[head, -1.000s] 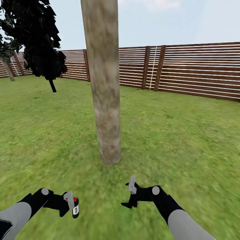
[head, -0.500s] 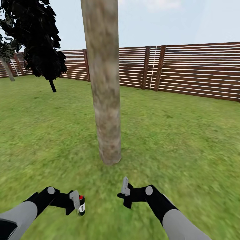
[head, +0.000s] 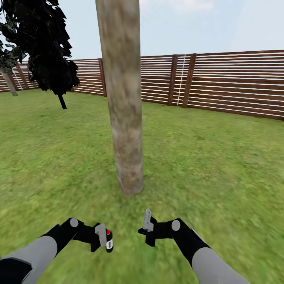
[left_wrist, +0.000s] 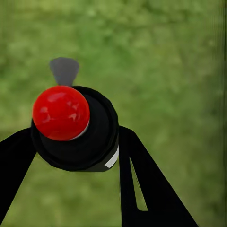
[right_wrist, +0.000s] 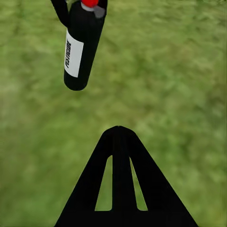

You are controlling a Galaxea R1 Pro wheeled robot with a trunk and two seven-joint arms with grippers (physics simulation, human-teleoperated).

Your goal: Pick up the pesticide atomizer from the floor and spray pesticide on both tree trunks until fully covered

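Note:
The thick grey-brown tree trunk (head: 126,118) rises from the grass straight ahead, its crown out of view. The pesticide atomizer (head: 109,241) is a small black bottle with a red top and a white label, and it hangs upright just above the lawn. My left gripper (head: 103,238) is shut on it, nearer me than the trunk's base. From above, the left wrist view shows the atomizer's red cap (left_wrist: 61,112) between the black fingers (left_wrist: 142,184). My right gripper (head: 147,225) is shut on nothing, close to the right of the atomizer (right_wrist: 80,45). The right gripper (right_wrist: 118,131) points at grass.
A brown slat fence (head: 221,83) closes the lawn behind the trunk. A dark cypress (head: 51,51) stands at the back left, with a thin grey stem (head: 9,86) at the far left edge. Grass (head: 221,165) lies all round the trunk.
My left arm has carried the atomizer rightward toward the middle, closer to the right gripper. The right gripper shifted slightly left, then held still.

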